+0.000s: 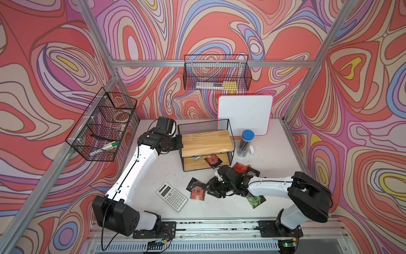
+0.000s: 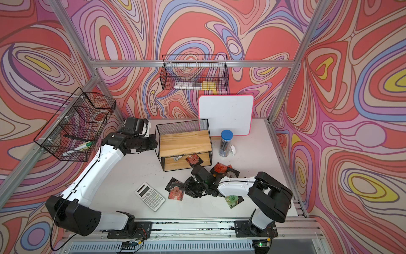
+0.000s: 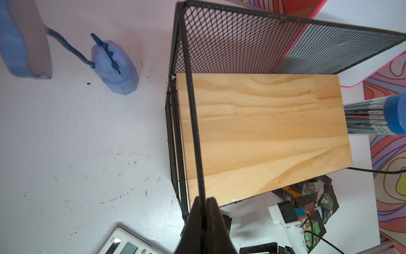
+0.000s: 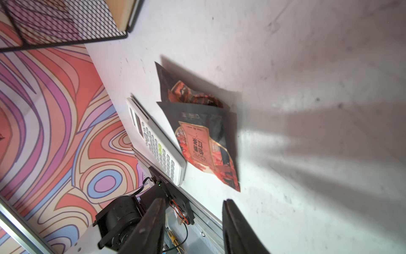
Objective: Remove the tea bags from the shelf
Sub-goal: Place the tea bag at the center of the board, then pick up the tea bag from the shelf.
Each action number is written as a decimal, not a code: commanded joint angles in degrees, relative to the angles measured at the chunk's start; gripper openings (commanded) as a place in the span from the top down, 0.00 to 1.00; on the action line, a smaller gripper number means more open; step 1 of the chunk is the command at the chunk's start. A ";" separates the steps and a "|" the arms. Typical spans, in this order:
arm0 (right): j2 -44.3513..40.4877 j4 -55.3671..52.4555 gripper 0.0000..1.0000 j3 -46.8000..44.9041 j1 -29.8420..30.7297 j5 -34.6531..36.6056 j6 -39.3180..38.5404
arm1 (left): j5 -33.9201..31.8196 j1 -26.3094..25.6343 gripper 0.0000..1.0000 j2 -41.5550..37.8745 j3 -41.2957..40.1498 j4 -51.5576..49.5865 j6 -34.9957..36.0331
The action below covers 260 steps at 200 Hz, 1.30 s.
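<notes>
On the surface (image 1: pixel 169 173), the shelf (image 1: pixel 206 140) is standing near the back edge. My left end effector (image 3: pixel 205 199) is clamping shut on its wire corner post, probably to steady it. My right end effector (image 4: pixel 194 200) is hovering open and empty over tea bags (image 4: pixel 204 140) lying toward the front edge. A red tea bag (image 1: pixel 212 159) is leaning out of the lower board.

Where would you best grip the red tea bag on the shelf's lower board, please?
Probably by the corner of the red tea bag that pokes out at the front of the shelf, coming low from the open front: the top board covers it from above, and mesh closes the back.
</notes>
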 commanded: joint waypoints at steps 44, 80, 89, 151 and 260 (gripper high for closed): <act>-7.31 2.48 0.55 -3.49 -2.32 23.24 8.75 | 0.04 -0.07 1.00 -0.17 -1.31 -1.74 1.58; -2.19 9.62 0.54 -4.66 -4.49 28.56 13.38 | -0.32 -0.02 1.00 -0.25 -1.36 -1.63 1.74; -0.96 11.19 0.53 -5.12 -5.01 29.58 14.22 | -0.17 -0.07 1.00 -0.25 -1.34 -1.61 1.69; 9.59 21.19 0.53 -3.95 -8.66 31.95 17.64 | 0.06 -0.07 1.00 -0.07 -1.51 -1.36 1.77; 19.22 16.93 0.63 3.32 -8.87 30.39 21.99 | 0.16 -0.07 1.00 0.10 -0.98 -1.43 2.16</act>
